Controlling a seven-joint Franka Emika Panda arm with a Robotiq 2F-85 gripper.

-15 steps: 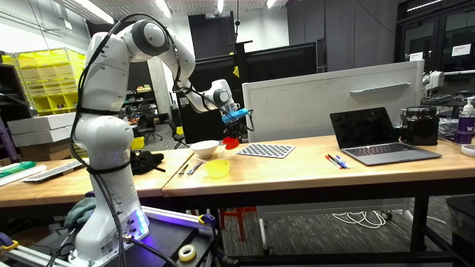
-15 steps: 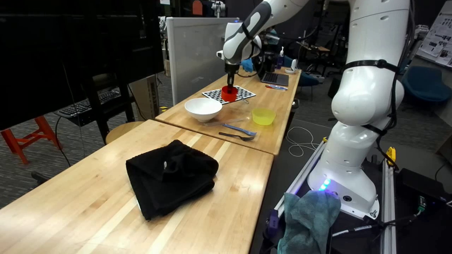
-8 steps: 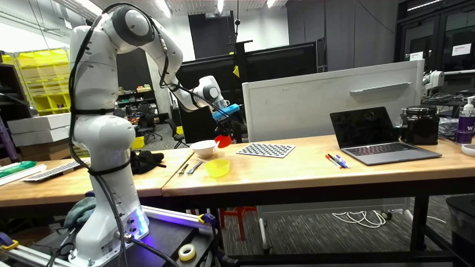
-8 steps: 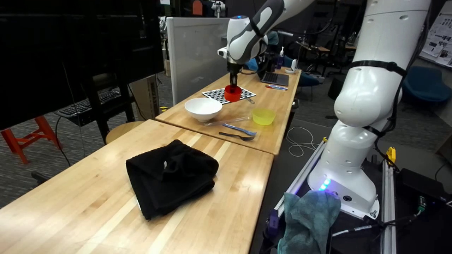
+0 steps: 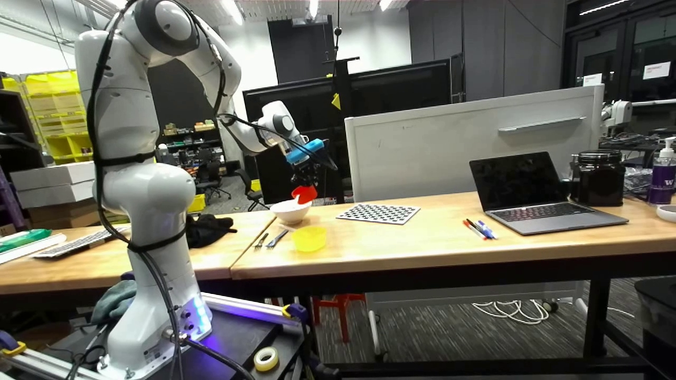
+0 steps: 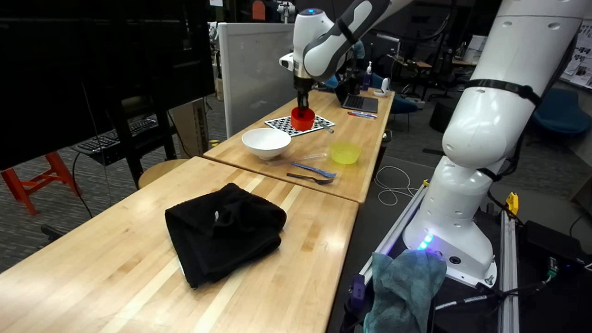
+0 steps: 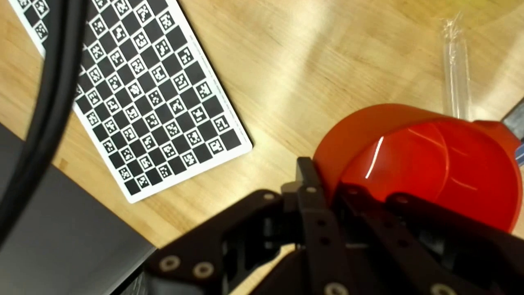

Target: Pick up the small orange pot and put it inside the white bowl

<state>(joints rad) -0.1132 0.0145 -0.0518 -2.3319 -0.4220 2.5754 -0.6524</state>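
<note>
With its wall clamped in my pincer (image 7: 327, 180), the small orange pot (image 6: 303, 123) has within the last second been raised and carried nearer the white bowl (image 6: 266, 144), hanging above the bench (image 5: 422, 237), so I judge the pick complete, with alignment and release remaining.

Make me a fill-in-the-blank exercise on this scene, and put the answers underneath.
1. The gripper is holding the small orange pot ____ (inside or outside?) the white bowl.
2. The flat checkered mat is patterned in black and ____.
3. In both exterior views, the low translucent bowl is ____ in colour.
4. In both exterior views, the laptop is ____, not closed.

Missing words: outside; white; yellow; open.
</note>
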